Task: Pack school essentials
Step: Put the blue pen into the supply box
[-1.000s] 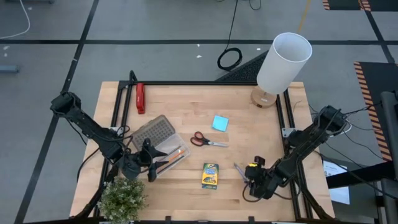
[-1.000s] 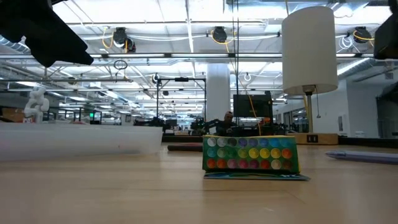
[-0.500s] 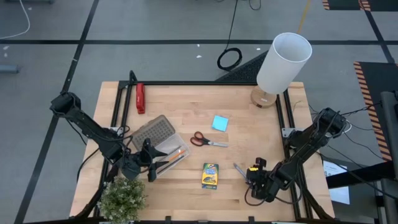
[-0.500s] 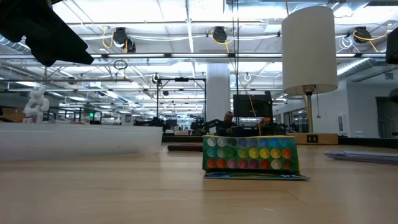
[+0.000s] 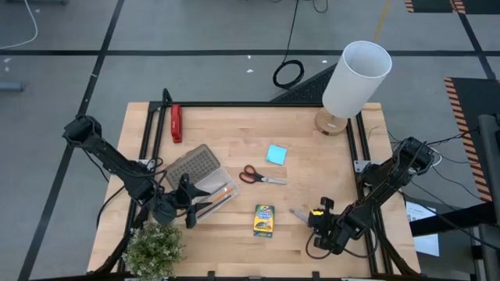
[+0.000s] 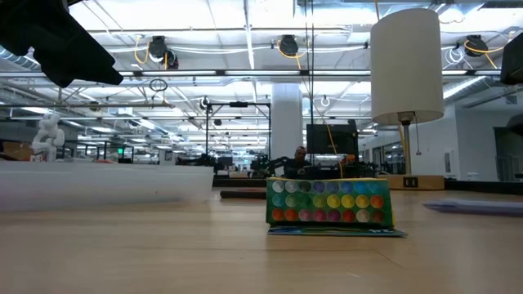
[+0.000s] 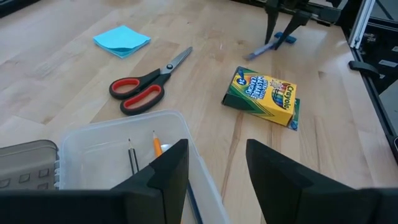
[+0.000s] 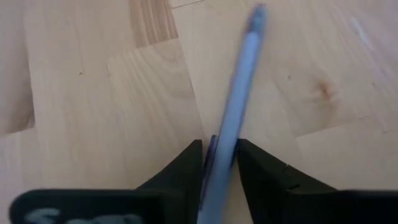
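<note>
From above, we see the right tool (image 5: 312,218) at the near right part of the tabletop (image 5: 312,168), closed on the blue pen (image 5: 300,214). The left tool (image 5: 190,209) hangs at the near left, over the clear case (image 5: 205,187) where the orange pencil (image 5: 218,193) lies. The red-handled scissors (image 5: 256,176) and the light-blue notepad (image 5: 276,154) are in the middle, and the crayon box (image 5: 265,219) is nearer to us. In the low view, the crayon box (image 6: 329,202) stands in the middle and the pen (image 6: 478,207) shows at the right. In the left wrist view, the left tool (image 7: 216,168) is open above the case (image 7: 112,149), which holds the orange pencil (image 7: 157,145) and a dark pencil (image 7: 132,157). In the right wrist view, the right tool (image 8: 219,162) grips the pen (image 8: 235,106) between its fingers (image 8: 186,165).
</note>
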